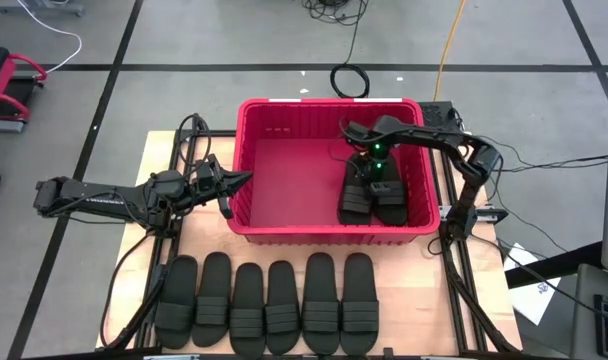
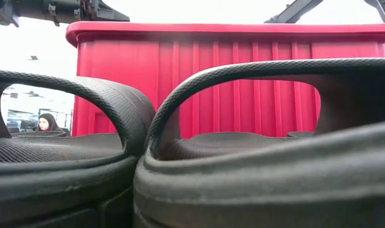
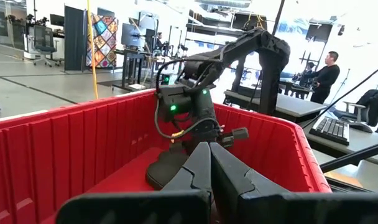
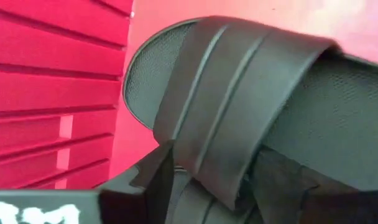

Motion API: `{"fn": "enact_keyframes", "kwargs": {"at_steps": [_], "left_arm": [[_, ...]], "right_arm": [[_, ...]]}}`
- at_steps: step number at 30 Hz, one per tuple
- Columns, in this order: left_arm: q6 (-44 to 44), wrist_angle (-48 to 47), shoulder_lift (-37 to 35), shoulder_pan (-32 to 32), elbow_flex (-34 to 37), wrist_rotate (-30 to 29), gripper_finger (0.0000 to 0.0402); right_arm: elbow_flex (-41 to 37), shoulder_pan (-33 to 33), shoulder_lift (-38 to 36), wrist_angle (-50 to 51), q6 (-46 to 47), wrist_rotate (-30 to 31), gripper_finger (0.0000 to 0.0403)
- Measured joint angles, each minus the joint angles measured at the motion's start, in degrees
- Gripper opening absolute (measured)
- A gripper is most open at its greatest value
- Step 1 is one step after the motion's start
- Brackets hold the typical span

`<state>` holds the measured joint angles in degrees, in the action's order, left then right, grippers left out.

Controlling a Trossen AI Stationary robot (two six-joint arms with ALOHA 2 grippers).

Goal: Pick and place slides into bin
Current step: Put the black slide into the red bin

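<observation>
1. Right up against the low camera sit the matte black rubber slide sandals with wide ribbed straps (image 1: pixel 267 307), six in a row on the wooden table (image 1: pixel 164 150), well clear of both sets of fingers.
2. Big bright-red ribbed plastic bin (image 1: pixel 246 165) comes next; two more slides (image 1: pixel 372 198) lie inside it, just under the right gripper's fingers.
3. Right gripper (image 1: pixel 375 178) is down in the bin, fingers spread either side of a strap, not clamping it.
4. Left gripper (image 1: pixel 234 185) hovers at the bin's rim, fingers pressed together, empty.
5. Slides look light, bendy and grippy; I'd pinch the strap's middle.
</observation>
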<state>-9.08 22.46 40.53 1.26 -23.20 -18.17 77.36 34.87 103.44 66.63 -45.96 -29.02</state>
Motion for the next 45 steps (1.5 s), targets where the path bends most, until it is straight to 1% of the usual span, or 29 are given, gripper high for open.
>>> {"fn": "enact_keyframes", "kwargs": {"at_steps": [7,14,17,19,21,24,28,29,30,34,38,45], "left_arm": [[0.2,0.0,0.02,0.0,0.0,0.0,0.0001],[0.35,-0.14,0.0,0.0,0.0,0.0,0.0001],[0.35,-0.41,0.02,0.0,0.0,0.02,0.0001],[0.35,-0.47,0.02,0.0,0.0,0.0,0.0001],[0.35,-0.46,0.0,0.0,0.0,0.0,0.0001],[0.12,-0.46,0.02,0.0,0.0,0.0,0.0001],[0.0,-0.44,0.0,0.02,0.0,0.0,0.0001],[-0.02,-0.44,0.02,0.02,0.0,0.0,0.0001],[-0.06,-0.44,0.0,0.0,0.0,0.02,0.0001],[-0.14,-0.42,0.0,0.0,0.0,0.0,0.0001],[-0.47,-0.37,0.02,0.0,0.0,0.0,0.0001],[-0.44,-0.37,0.01,0.02,0.0,0.0,0.0001]], "right_arm": [[0.02,-0.5,-3.04,-6.07,3.59,6.6,0.0185],[0.02,-1.09,-7.45,-15.51,9.57,6.38,0.0185],[0.07,-2.62,-8.44,-19.99,9.94,4.36,0.0179],[0.09,-3.89,-8.22,-21.81,10.65,3.43,0.0165],[0.09,-5.33,-7.43,-22.73,11.79,3.37,0.0142],[0.09,-7.37,-5.95,-23.15,12.29,3.39,0.0095],[0.09,-9.26,-3.86,-24.5,12.97,3.26,0.0023],[0.09,-9.57,-3.28,-24.84,12.97,3.26,0.0012],[0.09,-9.87,-2.78,-24.93,12.93,3.28,0.0007],[0.09,-10.43,-0.99,-24.89,12.92,3.28,0.0012],[0.09,-10.4,1.55,-23.72,12.92,3.28,0.0002],[0.29,-10.47,4.08,-14.8,11.05,3.59,0.0001]]}}
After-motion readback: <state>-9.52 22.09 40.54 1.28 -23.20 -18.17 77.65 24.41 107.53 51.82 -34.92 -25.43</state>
